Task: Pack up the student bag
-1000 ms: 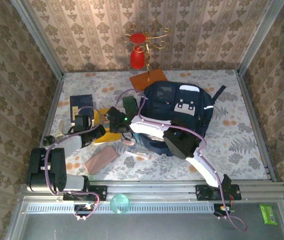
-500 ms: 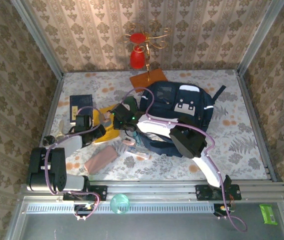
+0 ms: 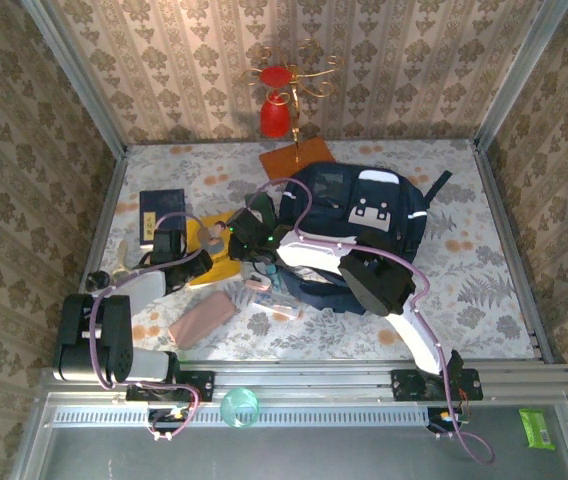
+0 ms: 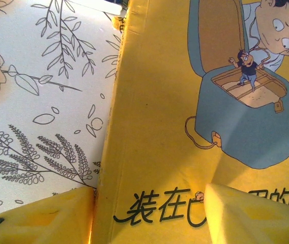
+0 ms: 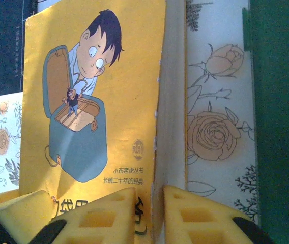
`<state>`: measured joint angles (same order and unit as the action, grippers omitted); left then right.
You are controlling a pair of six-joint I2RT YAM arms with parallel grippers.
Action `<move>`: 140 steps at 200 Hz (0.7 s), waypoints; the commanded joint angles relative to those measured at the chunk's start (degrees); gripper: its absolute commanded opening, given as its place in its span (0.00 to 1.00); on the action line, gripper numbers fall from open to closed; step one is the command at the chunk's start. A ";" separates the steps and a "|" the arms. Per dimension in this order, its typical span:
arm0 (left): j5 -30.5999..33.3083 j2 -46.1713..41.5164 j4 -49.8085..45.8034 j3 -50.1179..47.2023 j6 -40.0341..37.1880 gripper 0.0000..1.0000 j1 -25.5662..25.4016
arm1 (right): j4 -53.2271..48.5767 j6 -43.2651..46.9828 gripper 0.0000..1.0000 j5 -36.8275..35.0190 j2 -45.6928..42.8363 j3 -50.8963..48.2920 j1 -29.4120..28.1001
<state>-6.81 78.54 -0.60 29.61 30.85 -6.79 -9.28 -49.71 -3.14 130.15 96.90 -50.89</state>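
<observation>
Floral tablecloth (image 3: 484, 290) is carrying the student bag (image 3: 364, 215), lying right of centre. Right gripper (image 5: 152, 213) is pinching the yellow picture book (image 5: 129, 76) by one edge, apparently for lifting. Left gripper (image 4: 147, 203) is straddling another edge, fingers apart.

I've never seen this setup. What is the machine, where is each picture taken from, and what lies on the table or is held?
Two robot arms are bolted at the table's near edge. One picture looks down from above; the other two come from a camera on each wrist. On the flowered tablecloth lie a navy backpack, a yellow picture book, a dark blue book and a pink pouch. The right gripper is pinched shut on the yellow picture book's edge. The left gripper is open, straddling an edge of the same book.
</observation>
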 commanded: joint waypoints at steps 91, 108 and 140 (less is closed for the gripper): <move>-15.13 -3.47 5.79 -0.69 4.62 0.76 1.23 | 10.70 -2.74 0.00 6.59 -9.95 -4.82 2.14; -18.98 -4.36 8.31 -1.55 7.31 0.79 3.42 | 13.48 -4.55 0.00 9.02 -10.56 -5.64 2.94; -25.40 -4.22 13.56 -2.68 13.18 0.84 7.50 | 16.14 -6.17 0.00 11.14 -12.01 -6.48 4.15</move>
<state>-23.57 74.91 6.52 28.12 37.91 -1.52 -0.12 -52.99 4.01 122.80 90.52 -47.27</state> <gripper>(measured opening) 0.830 0.066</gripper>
